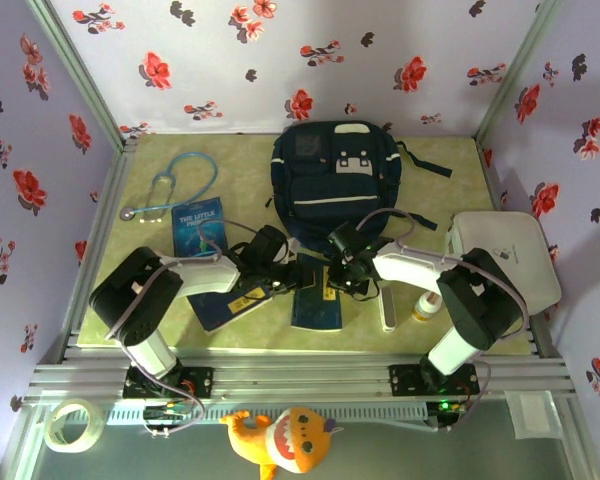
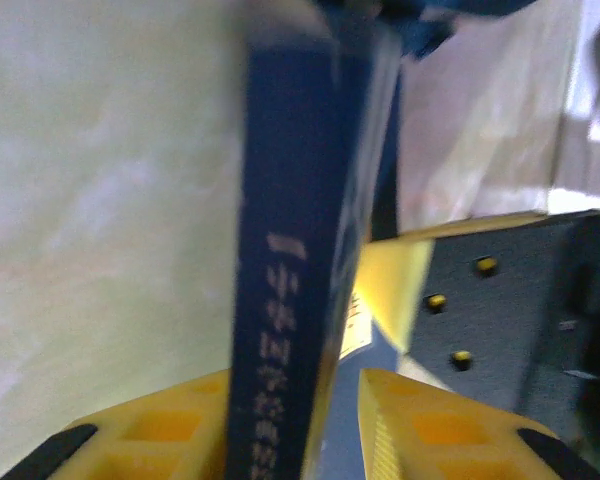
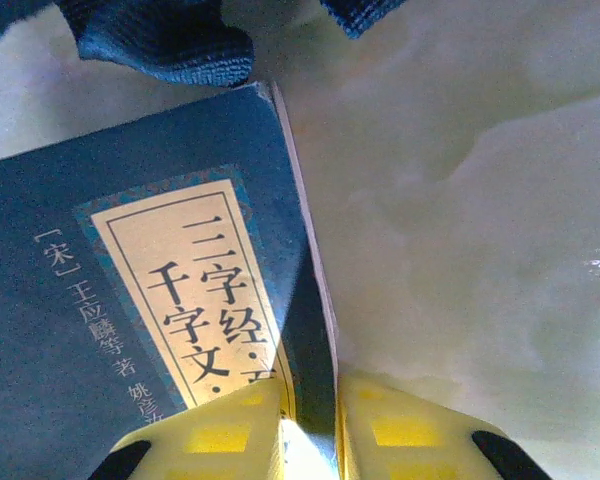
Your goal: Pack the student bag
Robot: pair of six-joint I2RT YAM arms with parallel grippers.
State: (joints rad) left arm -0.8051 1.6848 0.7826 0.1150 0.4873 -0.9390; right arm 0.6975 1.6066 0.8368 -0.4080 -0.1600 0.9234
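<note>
Jaws on the low-reaching right arm (image 1: 420, 265) pinch the book (image 3: 130, 330).

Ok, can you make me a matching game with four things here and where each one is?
Things:
1. dark navy fabric backpack
2. light blue stethoscope
3. white rounded plastic case
4. orange plush fish toy

Places:
A. right edge of the table
B. off the table, at the near front
C. far middle of the table
D. far left of the table

Pairs: 1-C, 2-D, 3-A, 4-B
</note>
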